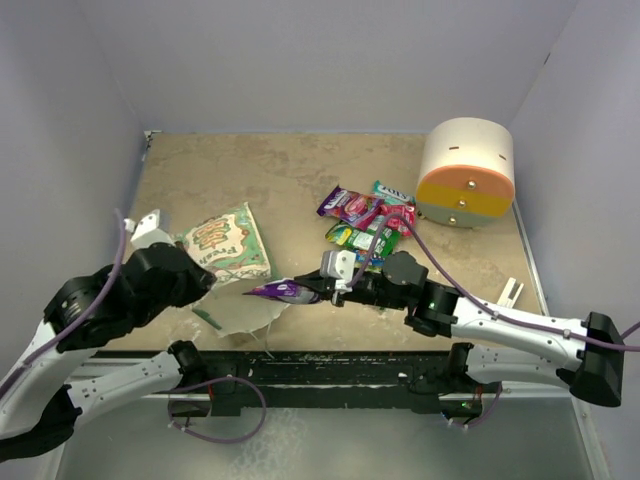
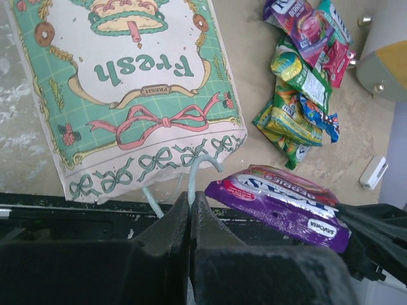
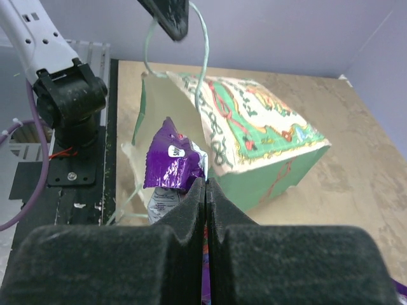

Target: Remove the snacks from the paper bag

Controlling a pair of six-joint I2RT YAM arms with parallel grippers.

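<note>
The mint-green paper bag (image 1: 228,248) lies on its side, patterned side up, mouth towards the near edge. My left gripper (image 1: 207,283) is shut on its thin string handle (image 2: 196,170) at the mouth; the bag also shows in the left wrist view (image 2: 127,95). My right gripper (image 1: 325,290) is shut on a purple snack packet (image 1: 283,291), held just outside the bag's mouth. The packet also shows in the left wrist view (image 2: 280,203) and in the right wrist view (image 3: 170,162), in front of the bag (image 3: 261,136). Several more snacks (image 1: 368,218) lie in a pile right of the bag.
A cream-orange-yellow cylinder (image 1: 465,172) stands at the back right. A small white block (image 1: 512,293) lies near the right front edge. A white clip-like part (image 1: 148,226) sits on my left gripper. Grey walls close in the table on three sides.
</note>
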